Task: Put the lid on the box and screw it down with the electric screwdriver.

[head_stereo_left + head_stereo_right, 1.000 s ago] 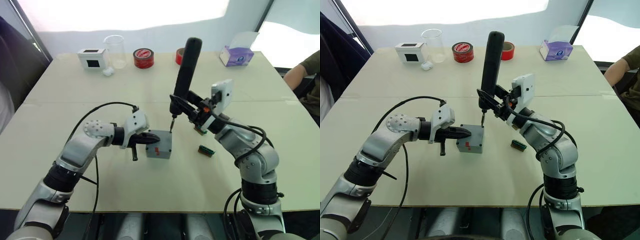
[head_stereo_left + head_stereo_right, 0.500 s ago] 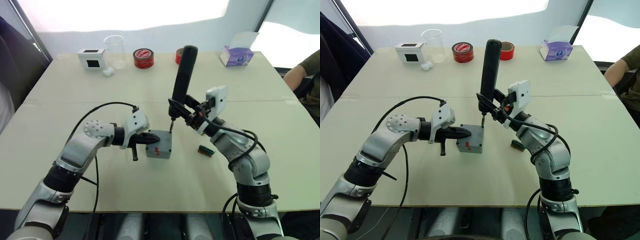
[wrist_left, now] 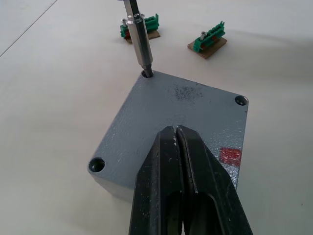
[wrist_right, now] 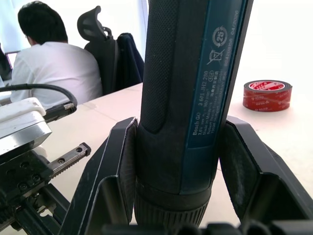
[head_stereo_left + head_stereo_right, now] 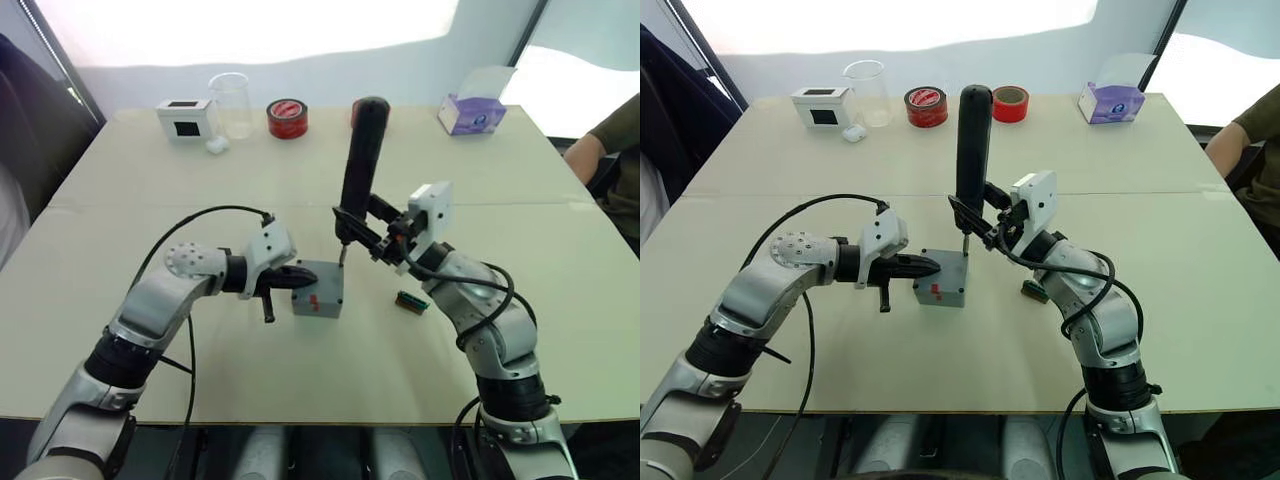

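Observation:
The grey box (image 5: 318, 301) stands mid-table, a red mark on its near side, with the lid (image 3: 188, 105) lying flat on top. My left gripper (image 3: 178, 147) is shut, its tips resting on the lid's top. The right gripper (image 4: 181, 161) is shut on the electric screwdriver (image 5: 360, 160), a black tool held almost upright. Its metal bit (image 3: 139, 41) stands in the hole at the lid's far corner. Two other corner holes in the lid show open.
Two green terminal parts (image 3: 208, 40) lie just right of the box. Along the far edge stand a white box with a black window (image 5: 185, 116), a clear beaker (image 5: 229, 102), two red tape rolls (image 5: 287, 117) and a purple tissue box (image 5: 472, 112). A person's arm (image 5: 600, 140) is at the far right.
The right arm has tilted the screwdriver more upright, its top swinging left, while the bit stays at the lid's far corner. The left gripper and box have not moved.

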